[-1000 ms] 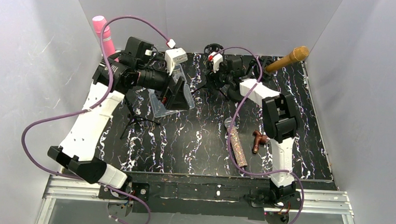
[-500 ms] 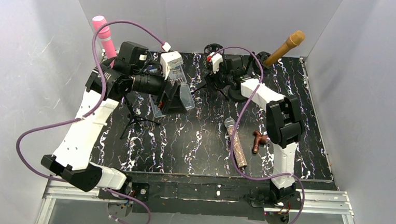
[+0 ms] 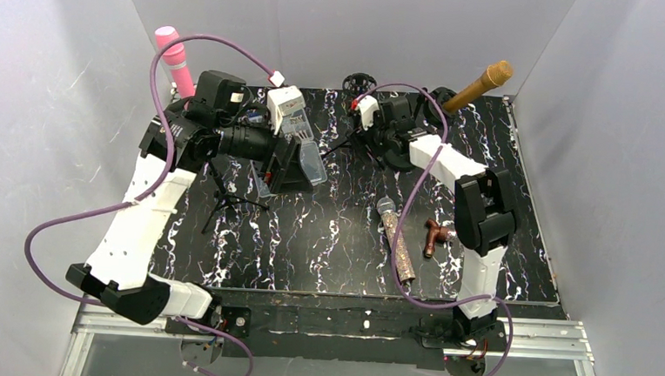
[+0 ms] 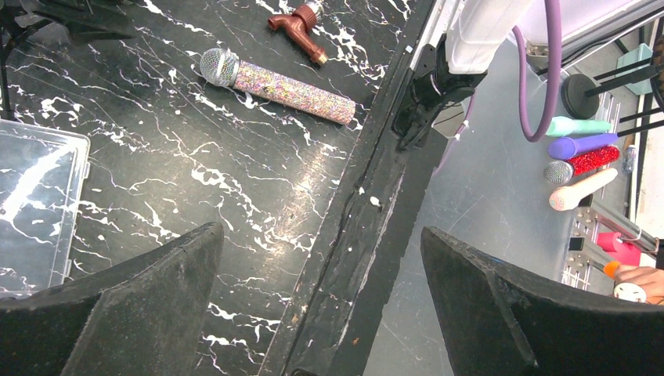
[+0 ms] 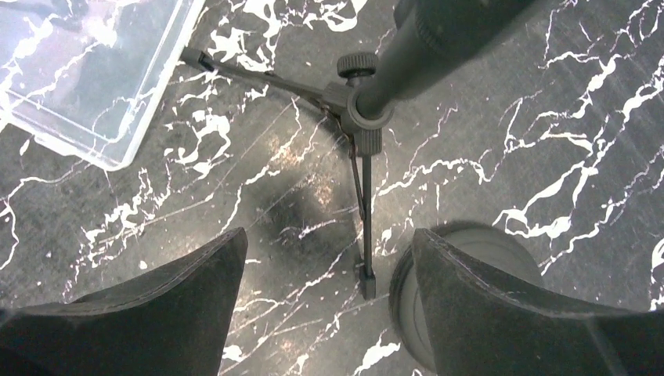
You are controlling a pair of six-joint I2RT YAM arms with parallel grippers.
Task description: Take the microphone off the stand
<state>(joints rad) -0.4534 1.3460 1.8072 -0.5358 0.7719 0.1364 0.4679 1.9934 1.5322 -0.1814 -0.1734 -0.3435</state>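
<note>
A gold microphone point(image 3: 484, 84) leans in a black stand point(image 3: 443, 97) at the back right. A pink microphone point(image 3: 173, 58) stands at the back left, its stand mostly hidden behind my left arm. My right gripper point(image 3: 377, 137) is open and empty, left of the gold microphone, low over the table. In its wrist view it point(image 5: 329, 233) hangs above a black tripod point(image 5: 360, 106) and a round base point(image 5: 478, 282). My left gripper point(image 3: 293, 170) is open and empty over a clear box point(image 3: 313, 162). In its wrist view it point(image 4: 321, 231) faces the table's front edge.
A glitter microphone point(image 3: 397, 242) point(image 4: 278, 84) lies on the black marbled table point(image 3: 308, 239) beside a brown tap-like piece point(image 3: 435, 236) point(image 4: 297, 17). A tripod's legs point(image 3: 224, 200) spread under my left arm. The clear box also shows in the right wrist view point(image 5: 102, 70). Grey walls enclose three sides.
The gold microphone swung more upright, then settled. My left arm drew slightly back and left. My right arm's elbow shifted right.
</note>
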